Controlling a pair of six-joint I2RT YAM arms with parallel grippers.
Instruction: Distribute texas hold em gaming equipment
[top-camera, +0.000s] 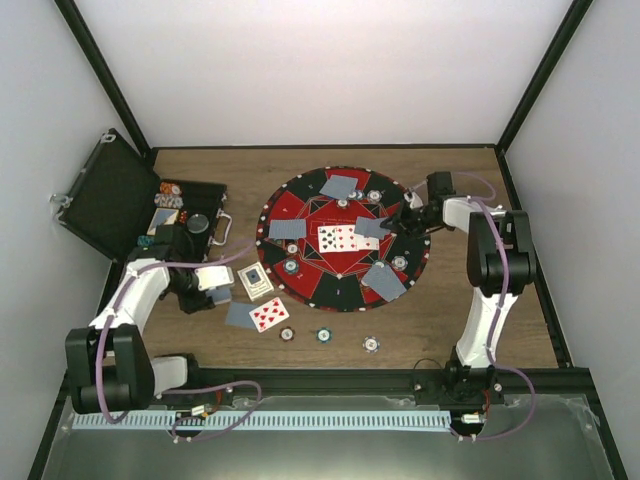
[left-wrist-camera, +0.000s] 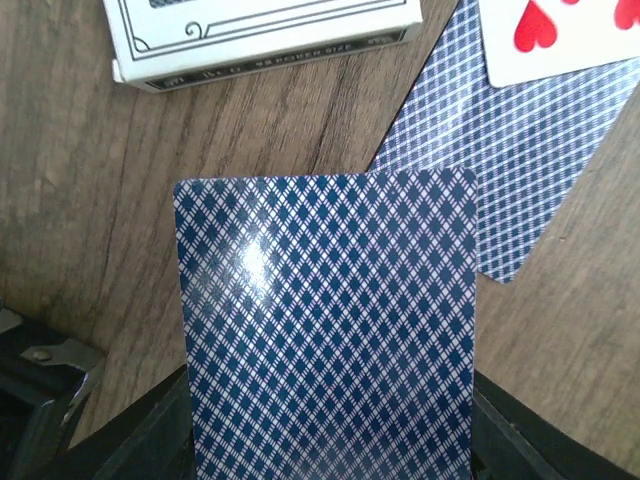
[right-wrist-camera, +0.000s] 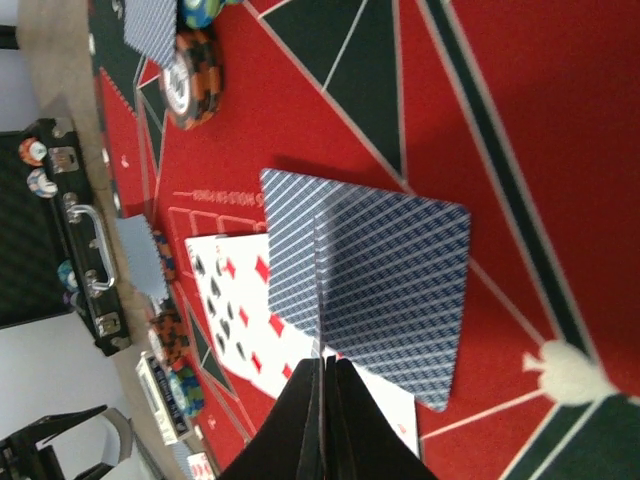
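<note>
Four face-down hands (top-camera: 338, 185) lie around the mat (top-camera: 335, 290). The one under the right gripper (right-wrist-camera: 323, 375) shows as two overlapping cards; the others look like pairs too, though that is hard to tell. A row of face-up cards (top-camera: 345, 238) sits at the mat's centre, seemingly three. About five mat chips (top-camera: 399, 263) rest beside the hands, and three loose chips (top-camera: 324, 335) lie in a line on the bench (top-camera: 480, 320) toward its near edge. Off the mat, toward the bench's left edge, one face-down and one face-up card (top-camera: 269, 314) lie beside the card box (top-camera: 256, 282).

The deal looks well advanced. What seems left is finishing that off-mat place and handing out the loose chips, with further chips waiting in the case (top-camera: 115, 200) at the far-left corner.

The left gripper (left-wrist-camera: 325, 455) pinches one blue-backed card (left-wrist-camera: 325, 330) by its side edges, just above the bench near the box. The right gripper's fingers are pressed together, holding a card, over the mat's right side.
</note>
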